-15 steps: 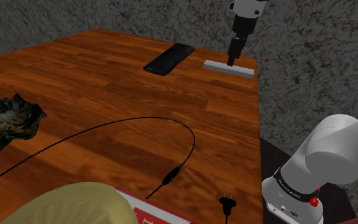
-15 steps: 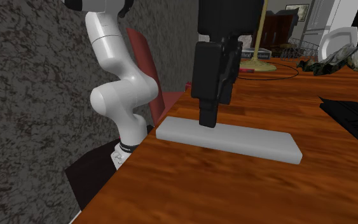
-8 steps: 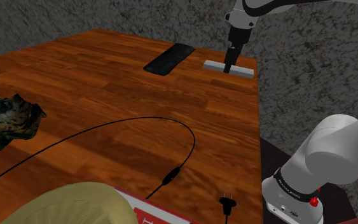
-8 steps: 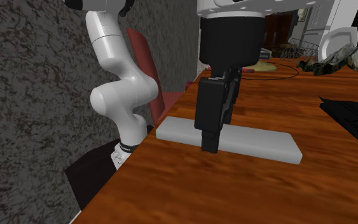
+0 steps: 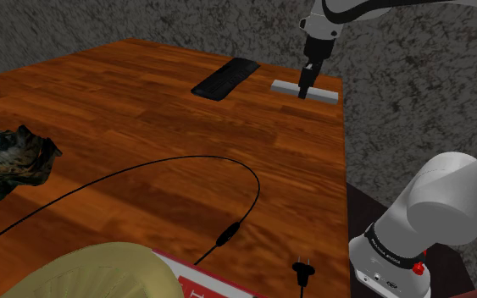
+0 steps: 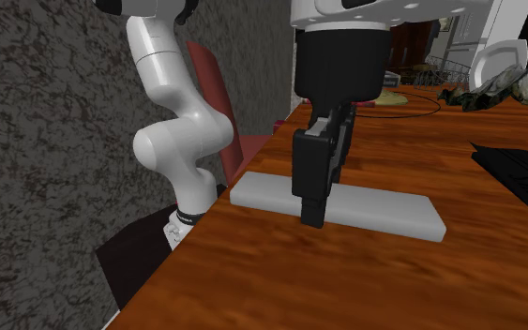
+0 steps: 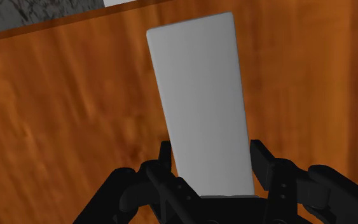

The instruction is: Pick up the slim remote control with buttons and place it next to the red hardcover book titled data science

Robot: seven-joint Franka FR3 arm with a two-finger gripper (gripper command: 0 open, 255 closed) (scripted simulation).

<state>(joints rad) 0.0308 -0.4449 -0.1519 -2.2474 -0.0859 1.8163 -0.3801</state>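
- Straddling the grey remote control (image 7: 199,89) at the worktop's (image 5: 143,110) far corner, the hand (image 7: 212,151) sits low; whether it pinches yet, I cannot tell
- Squeeze across the narrow sides; lift level; the red book (image 5: 228,292) lies well apart

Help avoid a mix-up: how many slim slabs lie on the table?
2. A grey slab lies at the gripper near the far edge of the table; a black slab lies left of it in the shoulder view. Others may be hidden.

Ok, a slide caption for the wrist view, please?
Black gripper around the middle of the grey remote on wooden table.
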